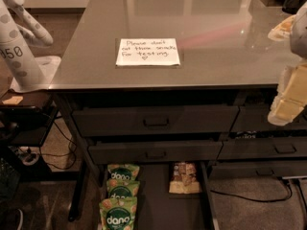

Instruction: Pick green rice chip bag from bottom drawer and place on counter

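Gripper point(289, 92), fully open, is held at the right table point(216, 42) edge; green rice chip bags point(123, 189) are ranged front-to-back in the bottom drawer point(156, 200), well below-left.

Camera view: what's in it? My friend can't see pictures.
An open bottom drawer holds three green rice chip bags in a row on its left and a tan snack packet on its right, below a glossy grey counter with a handwritten note. The robot's gripper hangs at the picture's right edge, beside the counter.
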Available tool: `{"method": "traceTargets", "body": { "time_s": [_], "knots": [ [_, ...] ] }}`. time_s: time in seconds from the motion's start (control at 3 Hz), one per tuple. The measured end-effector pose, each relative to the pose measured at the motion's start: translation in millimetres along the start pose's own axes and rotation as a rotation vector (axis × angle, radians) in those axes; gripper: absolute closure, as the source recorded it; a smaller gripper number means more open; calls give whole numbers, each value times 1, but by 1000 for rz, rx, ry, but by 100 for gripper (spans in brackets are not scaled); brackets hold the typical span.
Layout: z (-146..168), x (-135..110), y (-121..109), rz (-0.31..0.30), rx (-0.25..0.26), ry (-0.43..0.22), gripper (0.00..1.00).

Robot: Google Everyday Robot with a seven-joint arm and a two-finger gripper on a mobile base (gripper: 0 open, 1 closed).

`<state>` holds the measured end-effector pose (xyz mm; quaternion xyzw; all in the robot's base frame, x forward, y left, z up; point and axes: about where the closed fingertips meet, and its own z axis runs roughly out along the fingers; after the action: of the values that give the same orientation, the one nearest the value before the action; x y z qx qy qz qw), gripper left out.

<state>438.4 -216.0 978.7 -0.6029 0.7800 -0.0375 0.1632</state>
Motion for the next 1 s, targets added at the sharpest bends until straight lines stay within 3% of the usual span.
{"method": "traceTargets", "body": {
  "time_s": [0.67, 1.0],
  "knots": [
    [3, 0, 3, -1, -1, -18, 0],
    [28, 2, 24, 3, -26, -86, 0]
  ]
}}
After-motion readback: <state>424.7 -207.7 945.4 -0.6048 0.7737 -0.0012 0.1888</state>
